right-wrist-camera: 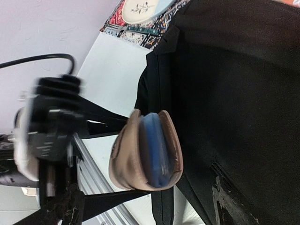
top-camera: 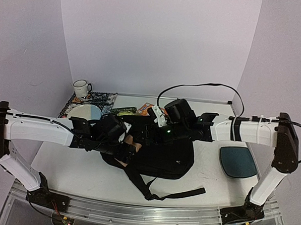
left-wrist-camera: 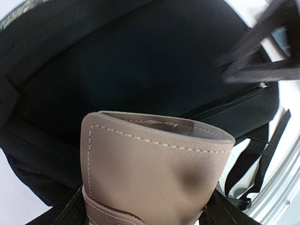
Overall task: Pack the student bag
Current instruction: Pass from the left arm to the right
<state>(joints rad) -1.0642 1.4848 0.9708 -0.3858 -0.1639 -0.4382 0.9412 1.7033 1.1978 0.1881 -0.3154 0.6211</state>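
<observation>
The student bag (top-camera: 163, 153) lies in the middle of the table as a large black backpack, and it fills the background of the left wrist view (left-wrist-camera: 140, 61) and the right wrist view (right-wrist-camera: 234, 70). My left gripper (top-camera: 126, 144) is shut on a tan leather pouch (left-wrist-camera: 154, 173) and holds it at the bag's left edge. The pouch (right-wrist-camera: 136, 150) shows something blue inside it, and the left gripper's fingers (right-wrist-camera: 101, 115) clamp it from both sides. My right gripper (top-camera: 157, 120) hovers open over the middle of the bag. One of its worn fingers (right-wrist-camera: 229, 201) shows above the fabric.
A white mug (top-camera: 81, 88) and a plate (top-camera: 86, 111) sit on a patterned mat (top-camera: 103, 97) at the back left. A green box (top-camera: 124, 111) and an orange packet (top-camera: 146, 108) lie behind the bag. A dark-teal pad (top-camera: 238, 162) lies right. Straps (top-camera: 176, 194) trail toward the front.
</observation>
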